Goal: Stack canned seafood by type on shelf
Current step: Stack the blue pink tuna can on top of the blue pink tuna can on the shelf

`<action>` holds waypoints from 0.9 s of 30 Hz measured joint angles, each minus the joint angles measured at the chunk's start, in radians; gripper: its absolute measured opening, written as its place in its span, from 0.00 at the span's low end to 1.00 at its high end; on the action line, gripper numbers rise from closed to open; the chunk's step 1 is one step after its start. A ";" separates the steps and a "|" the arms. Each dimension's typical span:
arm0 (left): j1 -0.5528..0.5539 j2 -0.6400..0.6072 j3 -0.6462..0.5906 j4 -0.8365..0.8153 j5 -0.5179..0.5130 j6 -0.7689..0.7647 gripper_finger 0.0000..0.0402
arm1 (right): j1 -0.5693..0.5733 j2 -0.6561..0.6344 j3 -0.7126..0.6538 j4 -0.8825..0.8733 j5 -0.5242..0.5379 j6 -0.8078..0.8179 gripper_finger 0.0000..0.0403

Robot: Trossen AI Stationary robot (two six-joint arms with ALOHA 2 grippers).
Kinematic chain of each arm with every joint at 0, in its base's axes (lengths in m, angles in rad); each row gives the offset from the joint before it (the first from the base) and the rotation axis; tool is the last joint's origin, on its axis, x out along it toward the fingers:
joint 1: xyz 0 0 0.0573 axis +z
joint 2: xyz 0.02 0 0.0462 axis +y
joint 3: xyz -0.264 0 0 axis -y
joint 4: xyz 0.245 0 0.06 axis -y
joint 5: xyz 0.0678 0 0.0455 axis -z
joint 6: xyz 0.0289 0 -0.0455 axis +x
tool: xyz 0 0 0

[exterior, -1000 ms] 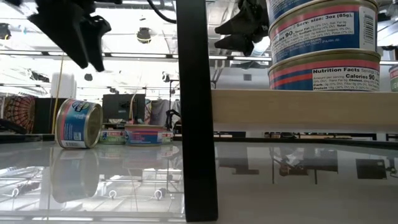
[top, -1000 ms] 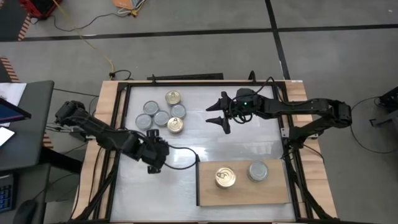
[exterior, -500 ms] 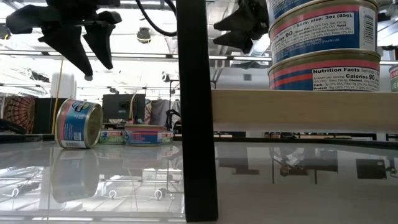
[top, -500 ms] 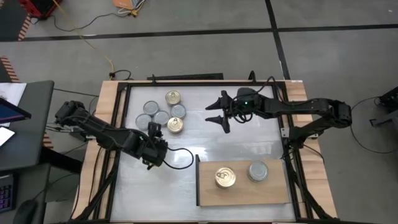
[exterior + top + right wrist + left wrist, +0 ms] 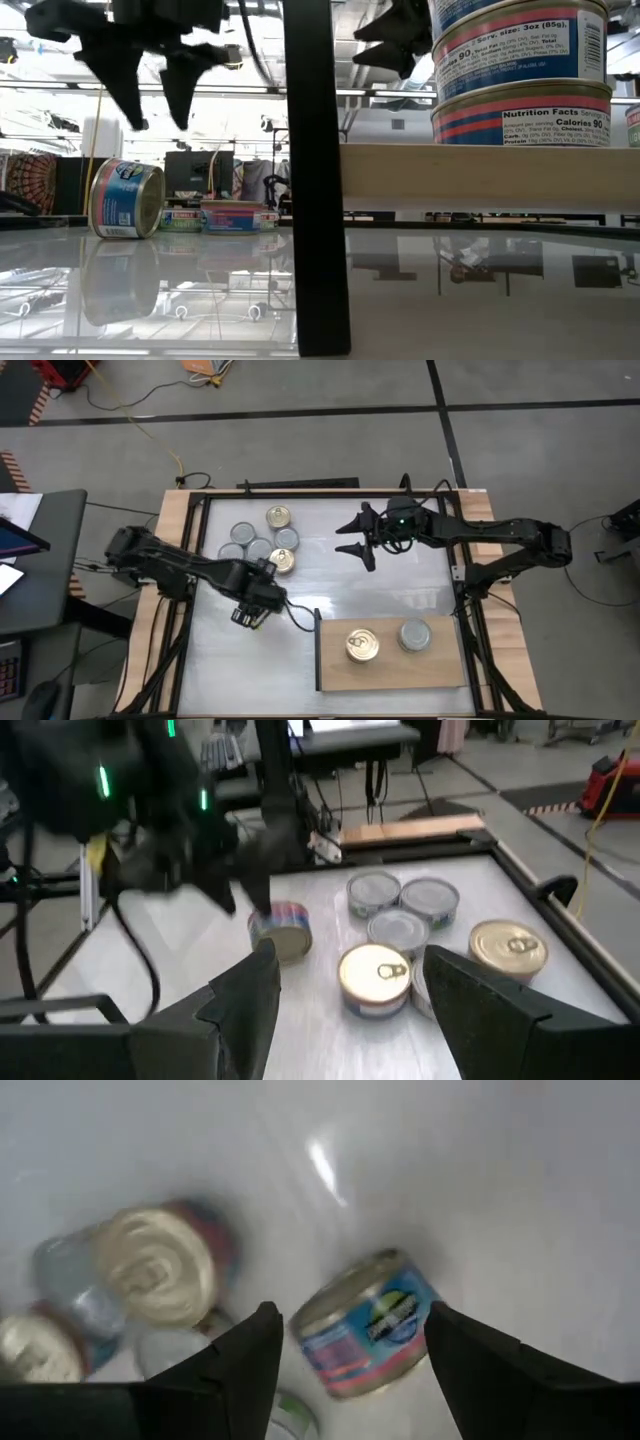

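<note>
Two stacks sit on the shelf (image 5: 335, 670); my left gripper (image 5: 250, 616), jaws wide and empty, has swung toward the tipped can (image 5: 126, 199) beside the cluster (image 5: 258, 541), likely next.

Right claw (image 5: 345, 1010) spread wide, tins (image 5: 400, 935) clustered ahead, left claw (image 5: 245, 890) above a tipped tin (image 5: 280, 930)
</note>
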 joint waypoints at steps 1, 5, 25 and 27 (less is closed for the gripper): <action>0.000 0.034 0.019 -0.030 0.014 0.031 0.59 | 0.003 -0.010 -0.004 0.001 0.001 0.001 0.67; -0.005 0.148 0.122 -0.147 0.030 0.161 0.59 | 0.028 -0.031 -0.025 -0.017 0.022 0.003 0.67; -0.010 0.203 0.027 -0.197 -0.015 0.584 0.77 | 0.108 -0.033 -0.026 0.018 0.135 -0.004 0.67; -0.014 0.203 -0.006 -0.157 -0.075 0.611 0.78 | 0.109 -0.033 -0.026 0.019 0.136 -0.007 0.67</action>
